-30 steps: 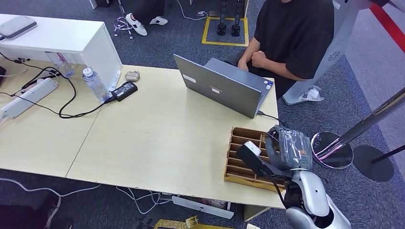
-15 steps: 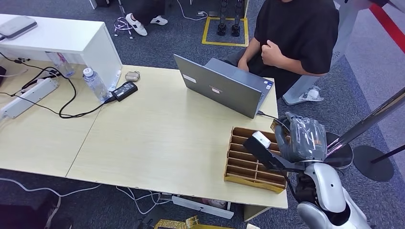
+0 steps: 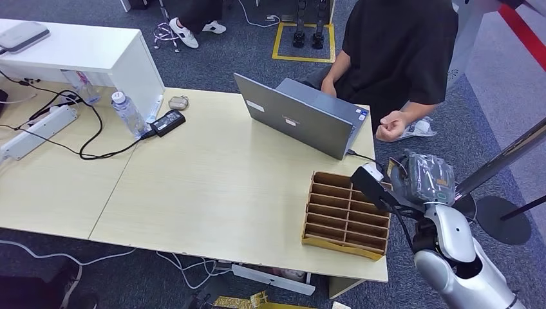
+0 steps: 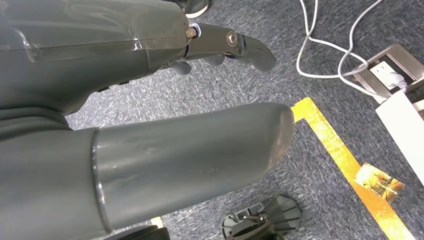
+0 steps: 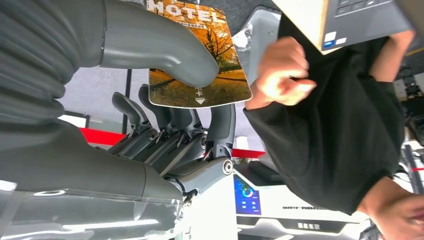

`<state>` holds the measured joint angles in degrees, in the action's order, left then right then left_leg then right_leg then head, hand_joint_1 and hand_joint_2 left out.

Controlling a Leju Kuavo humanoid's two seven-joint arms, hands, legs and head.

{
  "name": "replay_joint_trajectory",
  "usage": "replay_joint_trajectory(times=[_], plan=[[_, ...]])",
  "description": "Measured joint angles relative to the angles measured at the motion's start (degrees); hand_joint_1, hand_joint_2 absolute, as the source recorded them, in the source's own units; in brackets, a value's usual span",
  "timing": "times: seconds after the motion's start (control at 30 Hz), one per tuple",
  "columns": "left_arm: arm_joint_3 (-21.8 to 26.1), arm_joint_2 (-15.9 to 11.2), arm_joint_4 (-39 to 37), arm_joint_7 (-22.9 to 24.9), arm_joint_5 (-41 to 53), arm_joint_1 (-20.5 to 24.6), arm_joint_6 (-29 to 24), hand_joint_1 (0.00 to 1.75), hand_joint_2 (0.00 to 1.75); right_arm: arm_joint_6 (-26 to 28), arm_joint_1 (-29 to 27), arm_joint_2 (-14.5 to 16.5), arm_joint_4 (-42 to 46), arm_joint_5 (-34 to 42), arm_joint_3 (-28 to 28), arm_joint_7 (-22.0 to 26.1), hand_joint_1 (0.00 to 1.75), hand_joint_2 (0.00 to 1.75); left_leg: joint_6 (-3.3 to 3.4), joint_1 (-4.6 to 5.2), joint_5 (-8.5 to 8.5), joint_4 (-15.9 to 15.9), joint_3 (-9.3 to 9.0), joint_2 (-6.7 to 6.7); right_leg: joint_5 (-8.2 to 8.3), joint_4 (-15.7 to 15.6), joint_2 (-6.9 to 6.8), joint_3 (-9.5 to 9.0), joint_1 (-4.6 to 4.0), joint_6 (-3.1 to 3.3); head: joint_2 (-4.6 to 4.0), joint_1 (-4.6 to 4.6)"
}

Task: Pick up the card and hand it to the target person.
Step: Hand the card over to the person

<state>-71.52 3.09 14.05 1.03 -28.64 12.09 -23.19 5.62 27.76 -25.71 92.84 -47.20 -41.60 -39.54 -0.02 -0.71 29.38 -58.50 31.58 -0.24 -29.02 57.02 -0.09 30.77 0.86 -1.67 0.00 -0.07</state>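
From the head view we see a pale wooden table (image 3: 212, 187) on blue-grey carpet. On it stand an open grey laptop (image 3: 299, 116), a brown cardboard organizer (image 3: 344, 215) at the near right corner, a water bottle (image 3: 127, 113) and a black power adapter (image 3: 168, 121). A person in a black shirt (image 3: 399, 51) sits behind the laptop, and the person's hand (image 3: 390, 126) reaches toward our right hand (image 3: 428, 180), which is raised beside the organizer.

From the left wrist view, our left hand (image 4: 220, 47) hangs over the carpet, holding nothing, fingers loosely apart.

From the right wrist view, we pinch the hotel card (image 5: 200, 55) between thumb and fingers; the person's hand is just beside the card.
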Motion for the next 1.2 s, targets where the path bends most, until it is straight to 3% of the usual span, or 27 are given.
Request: replay_joint_trajectory(times=[0.63,0.83,0.93,1.03,1.07,1.13,1.2], plan=[[-0.04,0.10,0.00,0.50,0.17,0.25,0.25,0.00,0.00,4.86,2.33,-0.26,-4.55,-1.45,-0.13,0.49,1.44,1.75,0.00,0.00,0.00,-0.01,0.00,0.00,0.00,0.00,0.00,0.00,0.00,0.00,0.00,0.00],[-0.06,0.10,0.00,0.50,0.18,0.27,0.32,0.00,0.00,5.54,2.34,-0.26,-5.14,-3.22,-0.15,0.54,1.26,1.75,0.00,0.00,0.00,-0.01,0.00,0.00,0.00,0.00,0.00,0.00,0.00,0.00,0.00,0.00],[-0.07,0.16,0.00,0.50,0.20,0.27,0.33,0.00,0.00,5.17,2.27,-0.27,-5.39,-4.30,-0.19,0.54,1.09,1.75,0.00,0.00,0.00,-0.01,0.00,0.00,0.00,0.00,0.00,0.01,0.00,0.00,0.00,0.00],[-0.07,0.21,0.00,0.50,0.29,0.27,0.38,0.00,0.00,3.87,2.15,-0.27,-5.70,-5.39,-0.42,0.57,1.51,1.75,0.00,0.00,0.00,-0.01,0.00,0.00,0.00,0.00,0.00,0.01,0.00,0.00,0.00,0.00],[-0.07,0.21,0.00,0.50,0.33,0.27,0.40,0.00,0.00,3.40,2.10,-0.27,-5.83,-5.62,-0.55,0.59,1.56,1.75,0.00,0.00,0.00,-0.01,0.00,0.00,0.00,0.00,0.00,0.00,0.00,0.00,0.00,0.00],[-0.07,0.21,0.00,0.50,0.46,0.27,0.42,0.00,0.00,2.45,1.99,-0.27,-6.15,-6.01,-0.79,0.59,1.15,1.75,0.00,0.00,0.00,-0.01,0.00,0.00,0.00,0.00,0.00,0.00,0.00,0.00,0.00,0.01],[-0.07,0.21,0.00,0.50,0.61,0.27,0.42,0.00,0.00,1.42,1.92,-0.27,-6.49,-6.35,-0.95,0.56,0.48,1.75,0.00,0.00,0.00,-0.01,0.00,0.00,0.00,0.00,0.00,0.00,0.00,0.00,0.00,0.01]])
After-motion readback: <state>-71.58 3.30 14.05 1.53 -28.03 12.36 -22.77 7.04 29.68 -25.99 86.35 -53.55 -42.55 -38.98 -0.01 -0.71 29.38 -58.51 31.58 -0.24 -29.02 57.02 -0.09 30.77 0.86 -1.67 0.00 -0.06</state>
